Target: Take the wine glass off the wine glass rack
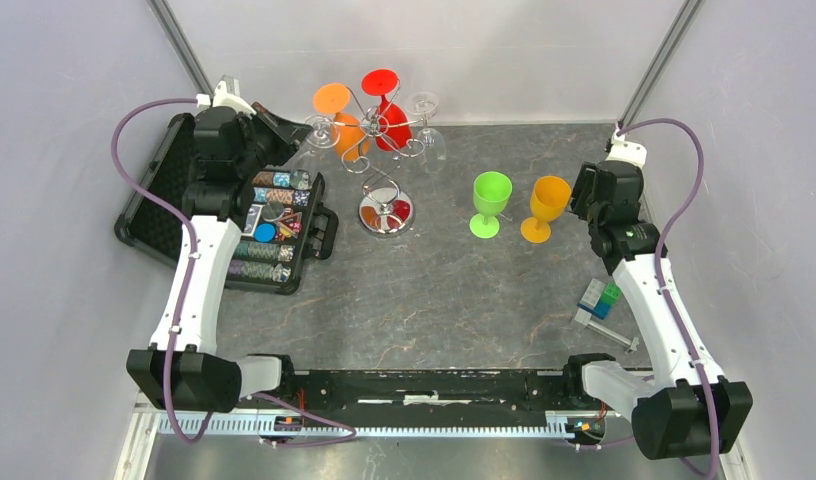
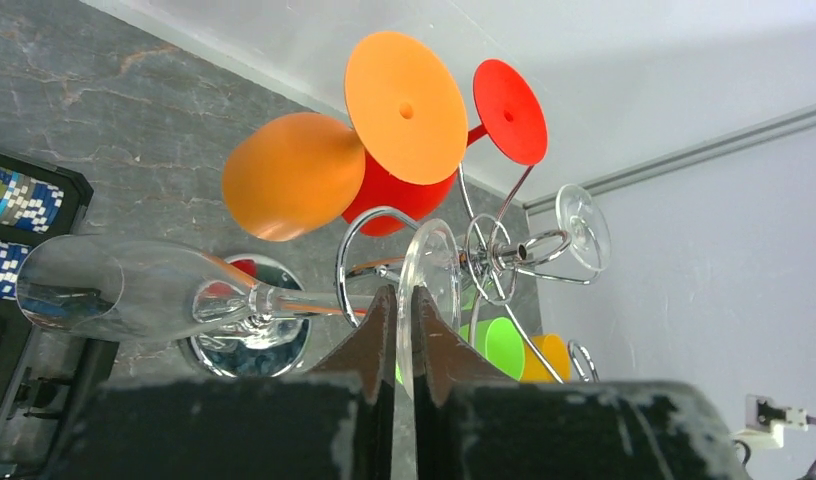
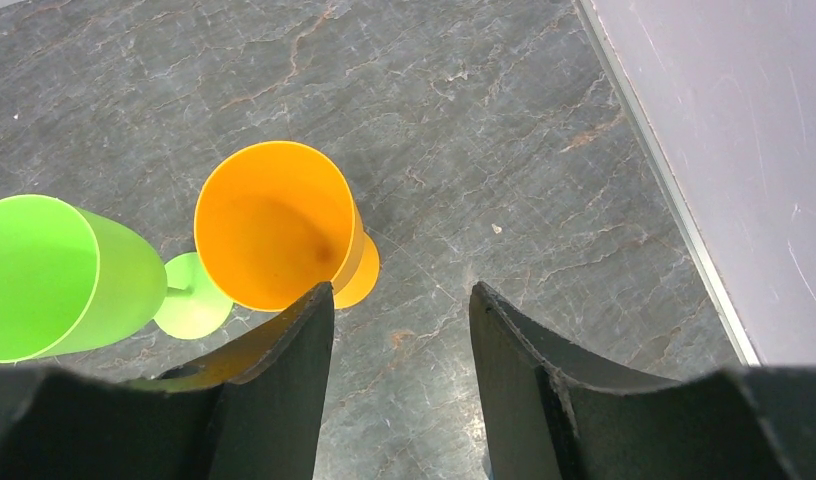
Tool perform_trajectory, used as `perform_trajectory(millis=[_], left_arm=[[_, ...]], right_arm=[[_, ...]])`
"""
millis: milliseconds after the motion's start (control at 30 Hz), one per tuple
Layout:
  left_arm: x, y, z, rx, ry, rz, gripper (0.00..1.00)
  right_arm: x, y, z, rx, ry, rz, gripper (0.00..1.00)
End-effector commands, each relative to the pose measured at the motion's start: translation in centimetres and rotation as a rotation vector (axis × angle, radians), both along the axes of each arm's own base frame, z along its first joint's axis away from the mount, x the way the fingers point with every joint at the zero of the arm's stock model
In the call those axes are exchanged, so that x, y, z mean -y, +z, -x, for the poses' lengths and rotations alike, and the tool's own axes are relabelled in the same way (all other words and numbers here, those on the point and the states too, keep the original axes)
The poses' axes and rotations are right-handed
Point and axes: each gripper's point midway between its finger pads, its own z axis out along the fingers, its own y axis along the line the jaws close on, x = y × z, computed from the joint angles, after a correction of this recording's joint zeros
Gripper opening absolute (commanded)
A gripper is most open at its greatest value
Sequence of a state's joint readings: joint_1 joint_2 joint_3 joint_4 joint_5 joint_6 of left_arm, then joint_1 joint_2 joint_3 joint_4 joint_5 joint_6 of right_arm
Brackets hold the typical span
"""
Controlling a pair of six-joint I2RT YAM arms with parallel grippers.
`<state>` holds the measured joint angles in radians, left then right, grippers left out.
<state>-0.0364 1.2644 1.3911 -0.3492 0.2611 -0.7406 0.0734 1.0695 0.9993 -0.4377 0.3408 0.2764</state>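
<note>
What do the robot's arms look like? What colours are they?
The left arm and right arm are white tubes with chunky black joints. A purple cable loops along each one. The left end effector and right end effector each have two dark, curved, pointed fingers.

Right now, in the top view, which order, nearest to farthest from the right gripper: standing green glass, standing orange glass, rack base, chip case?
1. Standing orange glass, just left of the right gripper.
2. Standing green glass, further left.
3. Rack base, mid-table.
4. Chip case, far left.
</note>
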Motion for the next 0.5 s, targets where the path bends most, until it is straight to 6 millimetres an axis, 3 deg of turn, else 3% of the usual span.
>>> perform_trajectory(millis=[0, 233, 367, 467], left_arm=[[-1.0, 4.5, 0.2, 0.147, 0.075, 0.090, 0.02], [-2.3, 5.6, -1.0, 0.194, 0.165, 0.139, 0.02], [-0.6, 6.2, -1.9, 0.204, 0.072, 0.173, 0.02], [0.9, 6.2, -2.1, 0.200, -0.018, 0.205, 0.02]], right_arm=[[0.1, 0.8, -0.1, 0.044, -0.011, -0.010, 0.57], [-0.5, 0.8, -0.1, 0.051, 0.019, -0.033, 0.57], [-1.6, 1.2, -0.1, 0.065, 0.088, -0.049, 0.60], [-2.5, 1.7, 0.0, 0.091, 0.137, -0.072, 0.67]])
